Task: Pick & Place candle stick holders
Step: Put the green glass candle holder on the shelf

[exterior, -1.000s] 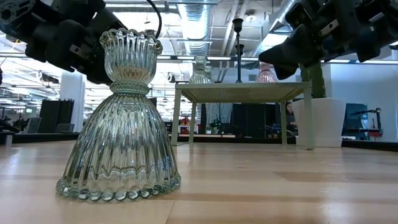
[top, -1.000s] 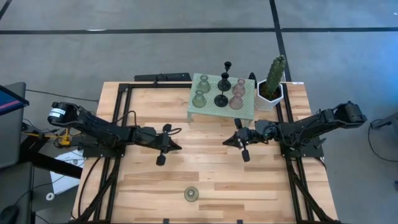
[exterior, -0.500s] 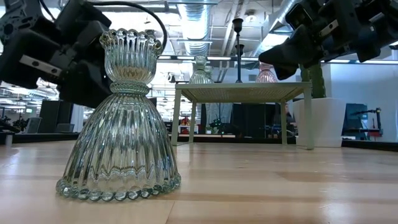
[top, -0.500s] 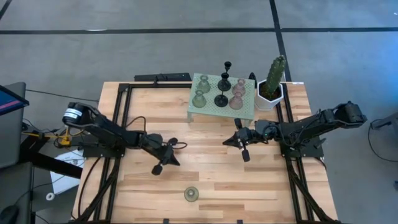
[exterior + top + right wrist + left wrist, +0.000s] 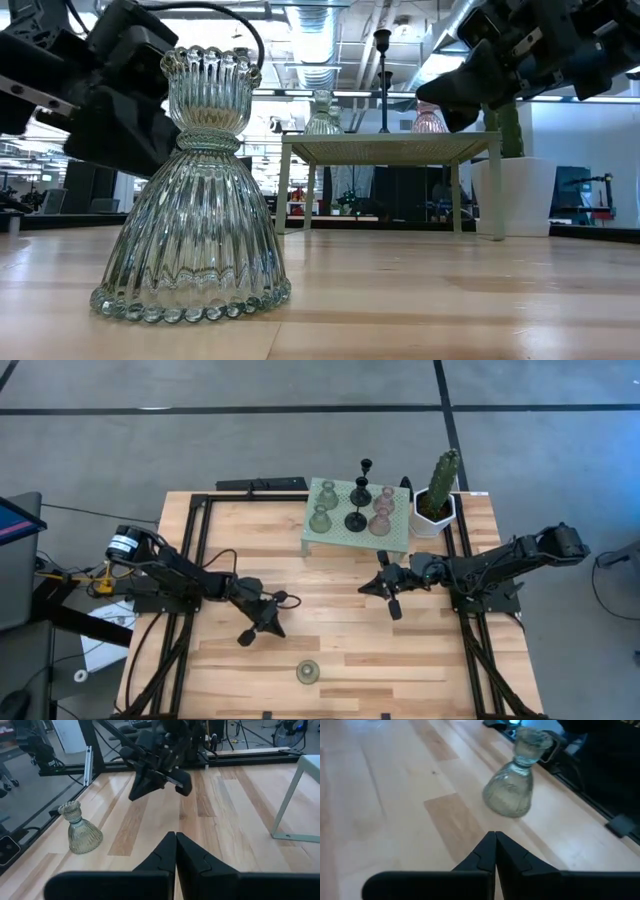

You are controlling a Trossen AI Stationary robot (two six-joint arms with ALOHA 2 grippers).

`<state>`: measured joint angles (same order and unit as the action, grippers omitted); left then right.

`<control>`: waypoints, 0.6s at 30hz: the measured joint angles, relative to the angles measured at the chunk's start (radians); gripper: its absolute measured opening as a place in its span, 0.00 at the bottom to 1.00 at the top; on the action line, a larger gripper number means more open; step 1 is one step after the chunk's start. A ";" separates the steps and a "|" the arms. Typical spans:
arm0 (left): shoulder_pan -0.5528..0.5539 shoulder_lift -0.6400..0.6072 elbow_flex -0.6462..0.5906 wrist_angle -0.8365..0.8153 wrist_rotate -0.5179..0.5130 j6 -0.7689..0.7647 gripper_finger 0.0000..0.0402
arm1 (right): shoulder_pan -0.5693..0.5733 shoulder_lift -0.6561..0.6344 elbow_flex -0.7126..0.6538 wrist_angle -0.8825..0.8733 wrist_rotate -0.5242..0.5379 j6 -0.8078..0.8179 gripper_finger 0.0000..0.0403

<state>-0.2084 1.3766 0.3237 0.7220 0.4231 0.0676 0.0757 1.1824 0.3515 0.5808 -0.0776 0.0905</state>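
Observation:
A pale green bell-shaped glass candle holder (image 5: 307, 673) stands upright on its beaded base near the table's near edge; it fills the low view (image 5: 192, 200) and shows in both wrist views (image 5: 514, 776) (image 5: 80, 828). My left gripper (image 5: 268, 622) is shut and empty, above the table, a little to the far left of this holder. My right gripper (image 5: 381, 586) is shut and empty at mid table, right of centre. Two black thin-stemmed holders (image 5: 358, 505), two pale green ones (image 5: 321, 505) and two pinkish ones (image 5: 382, 512) stand on the mint perforated stand (image 5: 395, 540).
A green cactus in a white pot (image 5: 438, 495) stands right of the mint stand at the table's far right. Black frame rails (image 5: 188, 590) run along both sides of the table. A flat black bar (image 5: 262, 484) lies at the far edge.
My left gripper has moved toward the table's near edge, closer to the lone pale green holder, and has turned a little. The holder has stayed where it was.

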 joint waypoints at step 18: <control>-0.062 0.056 0.002 0.080 -0.110 0.003 0.28 | 0.000 0.000 0.000 -0.017 0.000 0.016 0.00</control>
<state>-0.2703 1.4325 0.3260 0.8022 0.3134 0.0704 0.0757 1.1824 0.3515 0.5639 -0.0776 0.1062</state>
